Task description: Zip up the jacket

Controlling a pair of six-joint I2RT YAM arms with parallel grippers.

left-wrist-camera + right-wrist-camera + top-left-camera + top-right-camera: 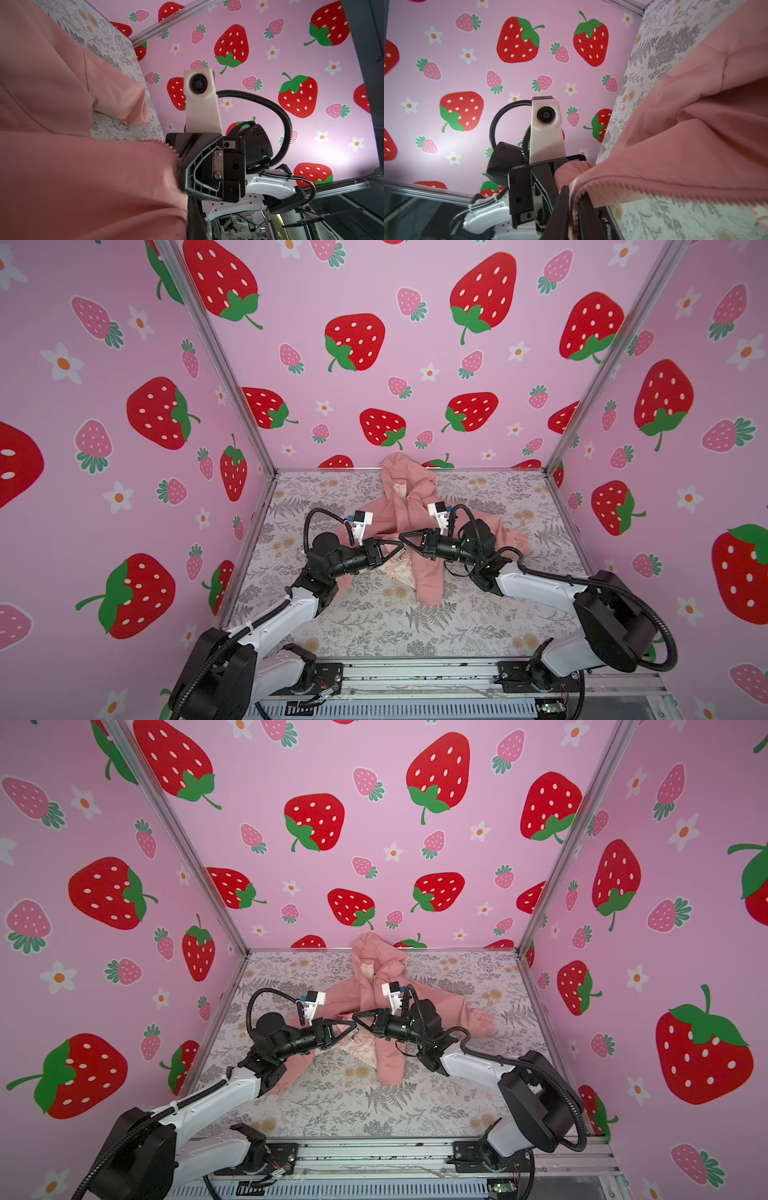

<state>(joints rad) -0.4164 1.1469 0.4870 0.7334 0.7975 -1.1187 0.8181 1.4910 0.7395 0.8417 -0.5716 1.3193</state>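
1. The jacket (411,514) (365,994) lies spread on the flower-printed table (374,626), in the middle and toward the back. Its hood (399,472) leans up against the back wall (415,364), and its hem points toward the near edge.
2. The front is open. Cream printed lining (392,568) shows between the two front panels, just on the near side of the gripper tips.
3. The left gripper (400,548) (354,1028) reaches in from the left and the right gripper (402,536) (354,1016) from the right. Their tips all but touch over the open front, with the right tip just behind the left.
4. The right gripper is clamped on one front edge of the jacket. In the right wrist view the row of zipper teeth (675,195) runs along that edge and folds down between its two dark fingers (563,207).
5. The left gripper is closed, with pink cloth bunched at its tips. It appears to pinch the other front edge.
6. One sleeve (511,539) lies out to the right, partly behind the right arm's wrist.
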